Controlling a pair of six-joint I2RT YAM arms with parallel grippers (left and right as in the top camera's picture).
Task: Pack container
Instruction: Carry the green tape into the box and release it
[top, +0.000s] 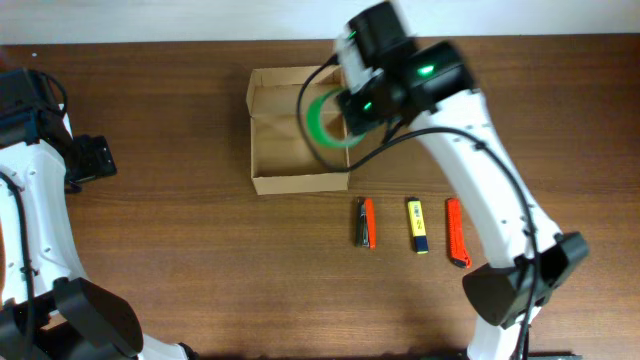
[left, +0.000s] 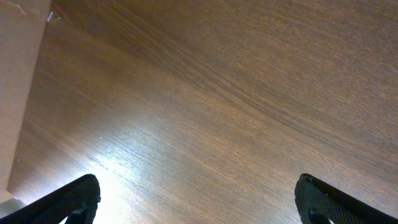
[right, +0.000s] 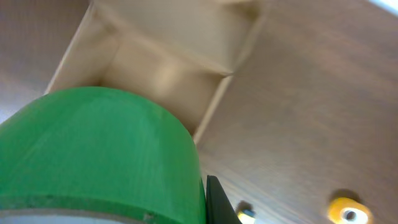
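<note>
Overhead: cardboard box (top: 290, 135) sits open at far-centre tabletop (top: 180, 250); right jaws clamp a green tape roll (top: 322, 118) above its right side (three pens (top: 417, 225) lie just in front of the box). Left wrist: left jaws spread wide above tabletop (left: 217, 93). Right wrist: green tape roll (right: 93, 149) fills foreground, cardboard box (right: 161, 68) interior beyond.

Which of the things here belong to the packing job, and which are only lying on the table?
In the job: container; green tape roll, held over it.
Lying about, untouched, maybe to pack later: orange-black pen; yellow pen; red pen.
</note>
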